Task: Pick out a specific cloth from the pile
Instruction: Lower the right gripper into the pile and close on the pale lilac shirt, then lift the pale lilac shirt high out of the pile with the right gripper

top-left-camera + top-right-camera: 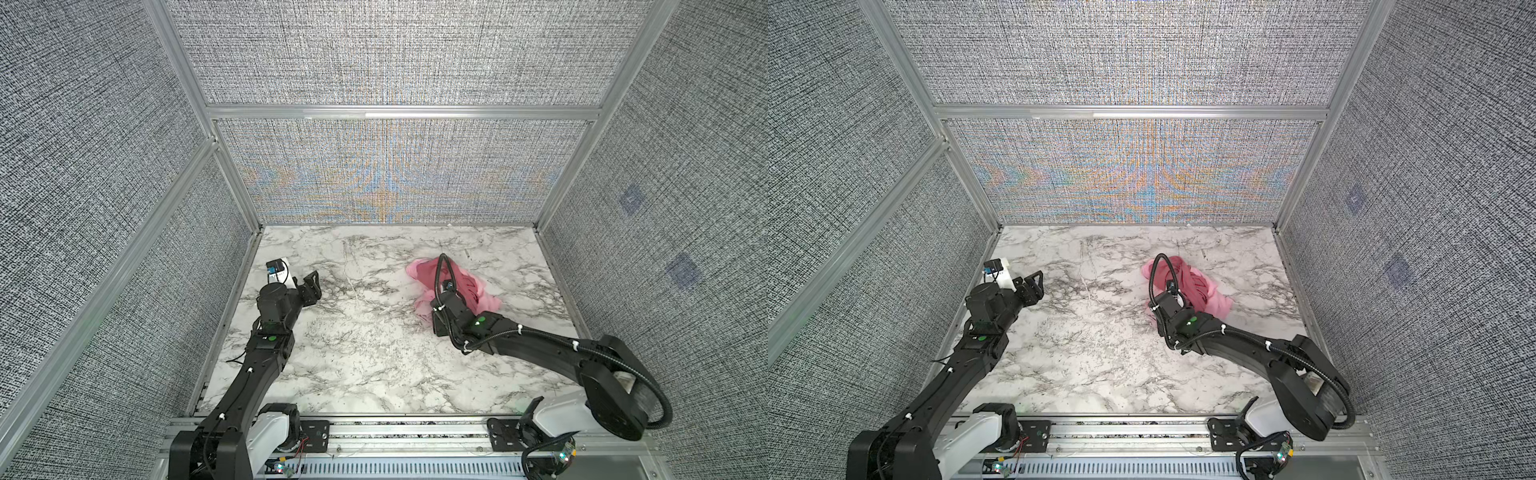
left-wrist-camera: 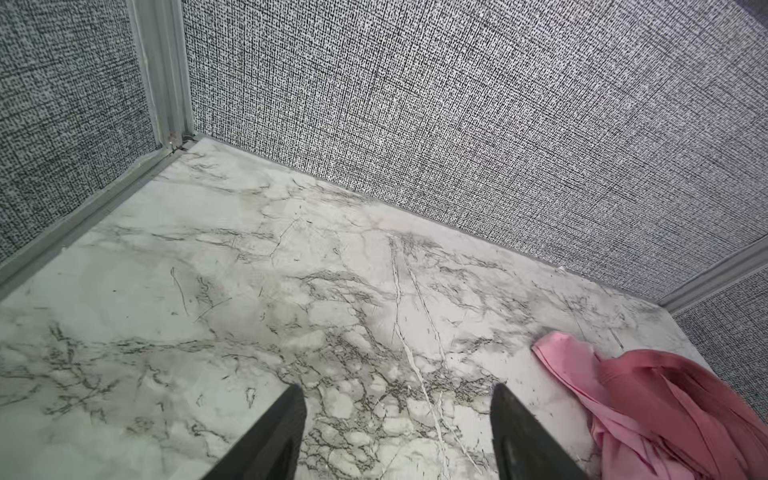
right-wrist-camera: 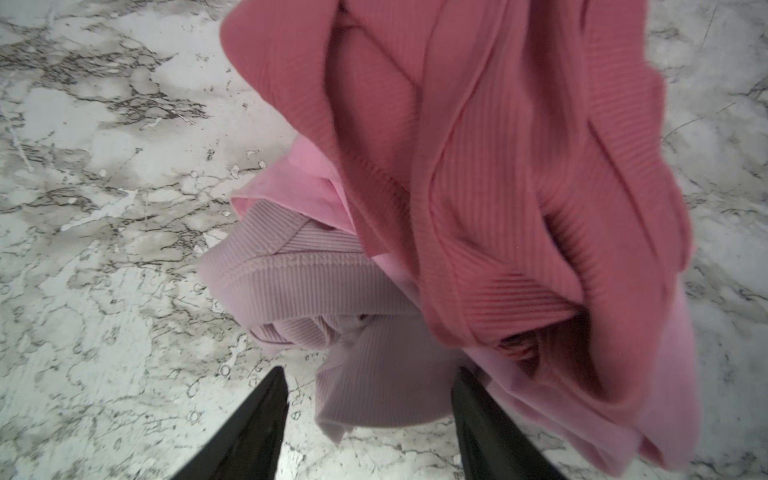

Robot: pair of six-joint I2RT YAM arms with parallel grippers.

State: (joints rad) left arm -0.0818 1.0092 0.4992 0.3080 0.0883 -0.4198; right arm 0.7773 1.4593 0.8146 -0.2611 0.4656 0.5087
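Now at the grasp: right hand (image 3: 368,371) open astride the pale cloth (image 3: 316,282), pile (image 3: 519,187) just beyond; next likely needs closing, then pulling clear.

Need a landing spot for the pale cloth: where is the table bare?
Bare marble table spans the middle, between the left end effector and the pile, plus the near middle. Crowded: far right, where the right end effector straddles the pale cloth.

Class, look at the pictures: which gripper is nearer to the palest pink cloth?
Right. The right gripper has its open jaws either side of one end of the palest pink cloth; the left gripper hangs open over the marble table, well apart from the pile.
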